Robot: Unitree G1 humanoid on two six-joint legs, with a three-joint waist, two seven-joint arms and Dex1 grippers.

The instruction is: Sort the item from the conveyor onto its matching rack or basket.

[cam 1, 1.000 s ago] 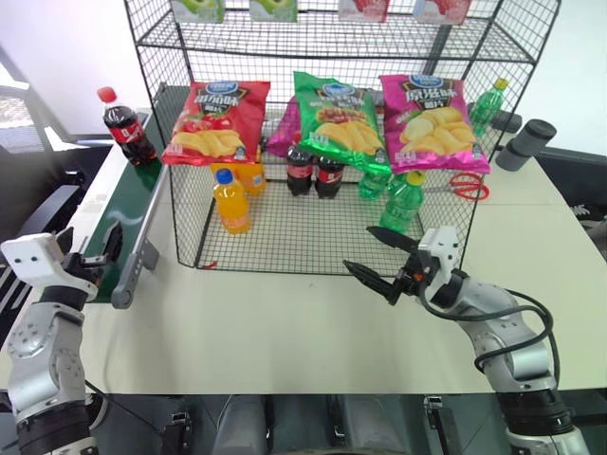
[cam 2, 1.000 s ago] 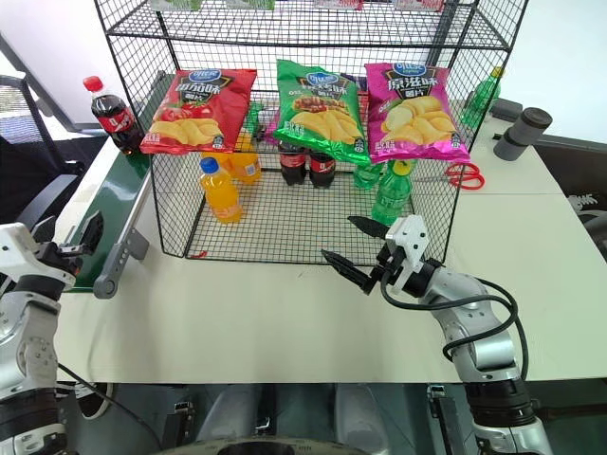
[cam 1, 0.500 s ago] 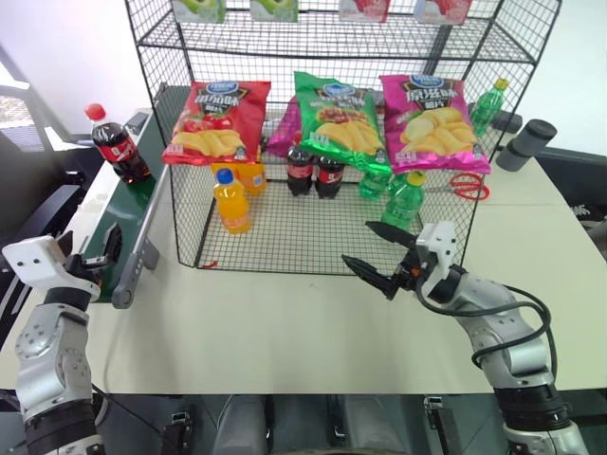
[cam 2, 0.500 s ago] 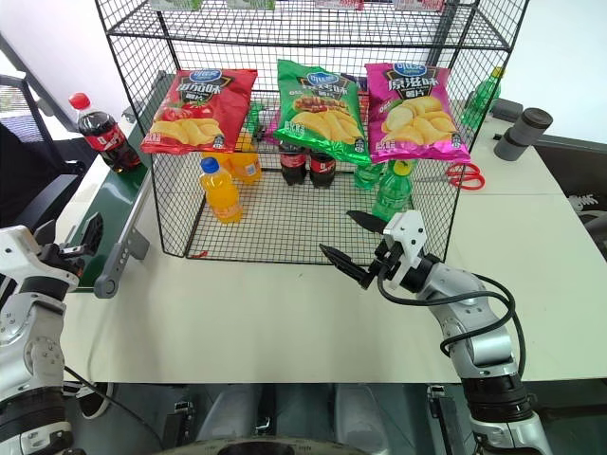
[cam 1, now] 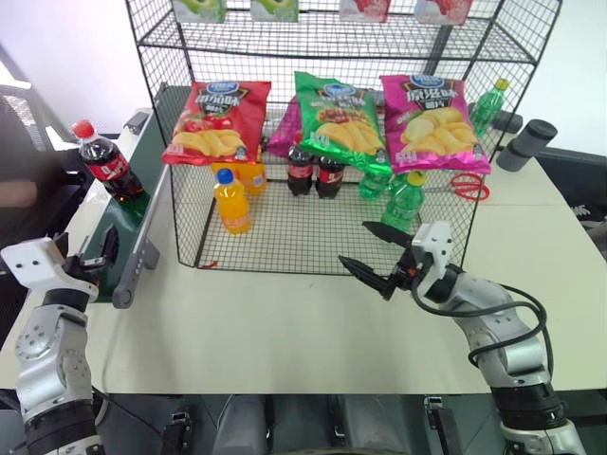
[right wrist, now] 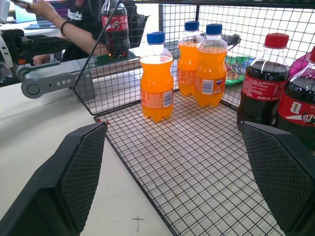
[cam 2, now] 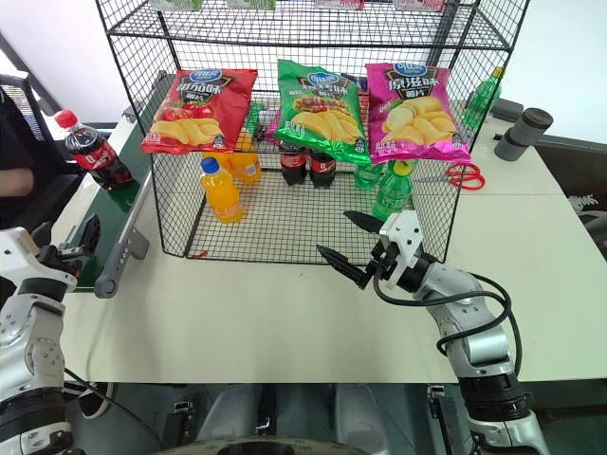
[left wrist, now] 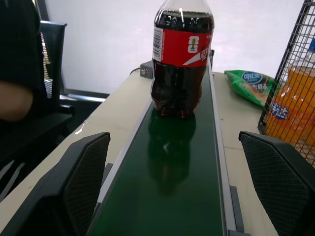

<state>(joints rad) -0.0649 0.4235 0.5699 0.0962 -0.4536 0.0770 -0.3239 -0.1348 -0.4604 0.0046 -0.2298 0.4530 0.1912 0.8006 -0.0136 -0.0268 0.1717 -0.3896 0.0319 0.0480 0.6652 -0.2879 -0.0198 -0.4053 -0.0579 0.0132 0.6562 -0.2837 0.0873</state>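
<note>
1. At nine o'clock from my seat, the left gripper point(cam 1: 95, 258) hovers, fingers spread, over the conveyor point(cam 1: 121, 223).
2. The cola bottle point(cam 1: 101, 162) stands upright at ten o'clock on that belt, beside the rack point(cam 1: 322, 114).
3. At four o'clock, the right gripper point(cam 1: 372, 254) gapes empty.

Cola bottle point(cam 1: 101, 160), red cap/label, upright on green conveyor point(cam 1: 121, 223), left of black wire rack point(cam 1: 285, 227).

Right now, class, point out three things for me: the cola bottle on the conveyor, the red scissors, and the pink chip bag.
cola bottle point(cam 1: 104, 167), left eye view, on its red label.
red scissors point(cam 1: 467, 187), left eye view, on the handle loops.
pink chip bag point(cam 2: 411, 114), right eye view, on the bag's front.
</note>
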